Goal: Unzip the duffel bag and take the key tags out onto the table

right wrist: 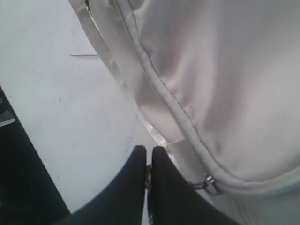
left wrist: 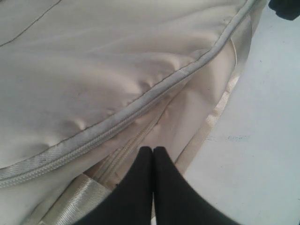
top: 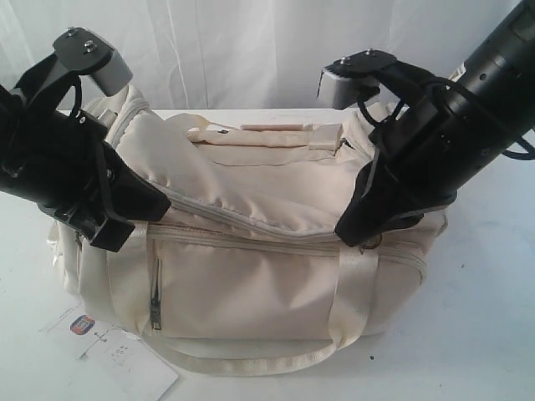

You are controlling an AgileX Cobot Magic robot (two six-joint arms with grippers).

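The duffel bag [top: 251,276] sits in the middle of the white surface [top: 489,322] with its length running across the exterior view. One arm is at each end of it. Its curved, grey-trimmed zipper [top: 219,209] looks shut along all that shows. The key tags are nowhere in sight, so they are presumably still inside. The left tool [left wrist: 153,151] is closed with its fingertips together. They press against the cream fabric just beside the zipper line at the bag's left end. Nothing shows between the fingertips, though whether they catch a fold of cloth cannot be told. The right tool [right wrist: 149,151] is at the opposite end, also pinched almost fully together. The small metal zipper pull [right wrist: 206,183] lies just beside it, and a glint of metal between the fingers suggests it has that pull in its grip. The coming move seems to turn on this layout. The zipper's long axis leaves the right tool and arcs over the top of the bag toward the left tool. Opening it should therefore mean drawing the pull from the right end across toward the left, following the curve rather than a straight line. The right arm is clearly the nearer one to the pull. The left is placed to steady the far end against that tug. A white paper hang-tag [top: 109,351] lies on the surface near the bag's front left corner and is not part of the job.
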